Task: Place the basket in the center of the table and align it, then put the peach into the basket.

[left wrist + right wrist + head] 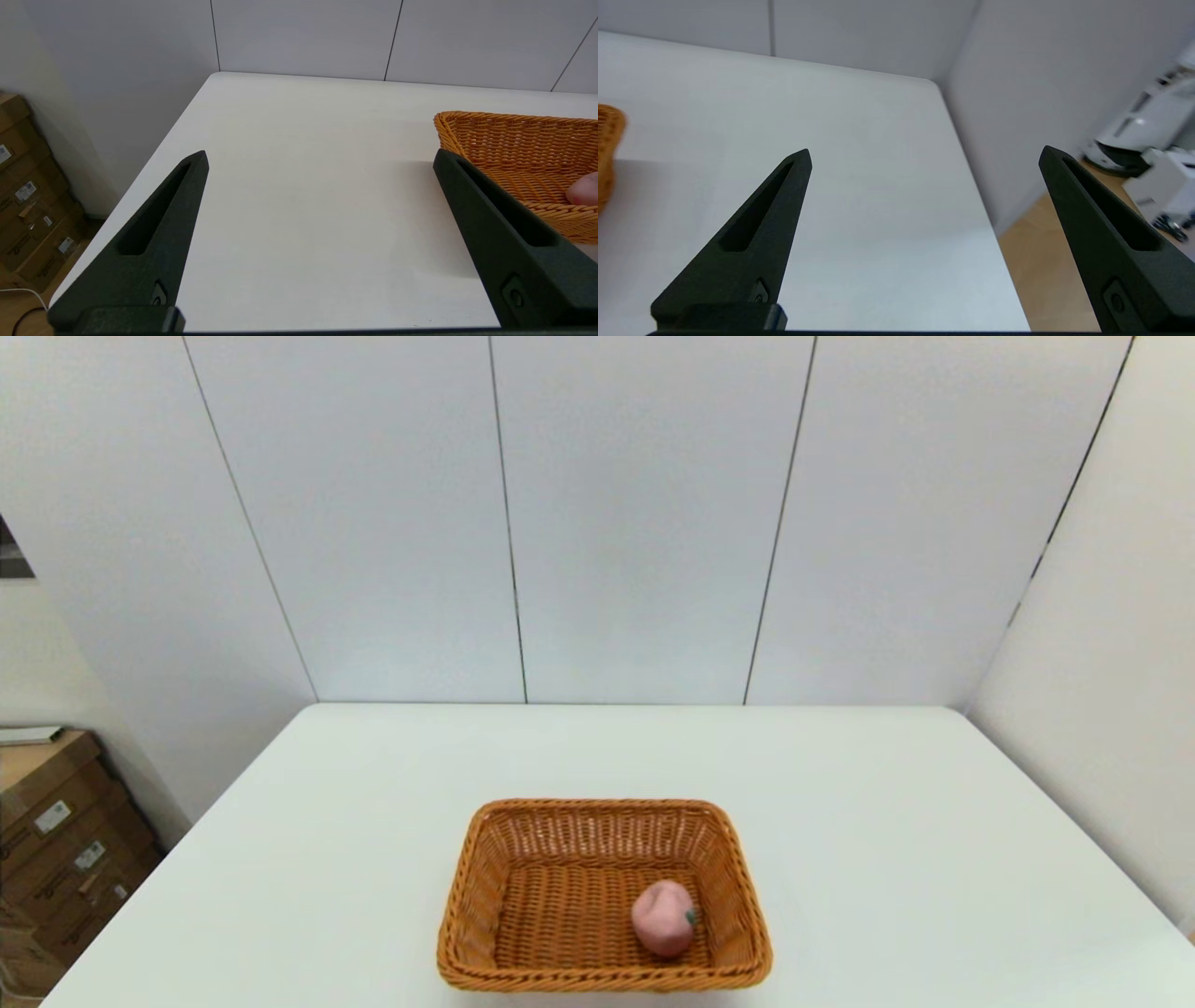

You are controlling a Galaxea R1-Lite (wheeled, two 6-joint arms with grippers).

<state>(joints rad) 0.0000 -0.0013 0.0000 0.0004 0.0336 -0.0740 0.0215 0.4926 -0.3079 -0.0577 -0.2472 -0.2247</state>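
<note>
The rectangular orange-brown woven wicker basket with sloped sides and a braided rim sits on the large plain white tabletop, about midway between the table's left and right edges but near its front edge, its long axis running left to right and square to that edge; the small pink rounded toy peach with a tiny green leaf lies inside it on the woven floor, toward the front-right corner, leaf side turned right; judged from this, both parts of the task look done, unless the basket is meant to stand farther back toward the table's true middle

Neither arm shows in the head view; both seem drawn back near the front edge; the left gripper hovers over bare table with the basket just beside its right finger, so it is the nearer of the 2 to the basket and peach; its 2 black fingers are spread wide, holding and touching nothing; the right gripper is over the right side of the table well short of the far right corner, the basket only a sliver well off to its left; its fingers are likewise spread wide and hold nothing; any further nudge of the basket would fall most naturally to the left arm
</note>
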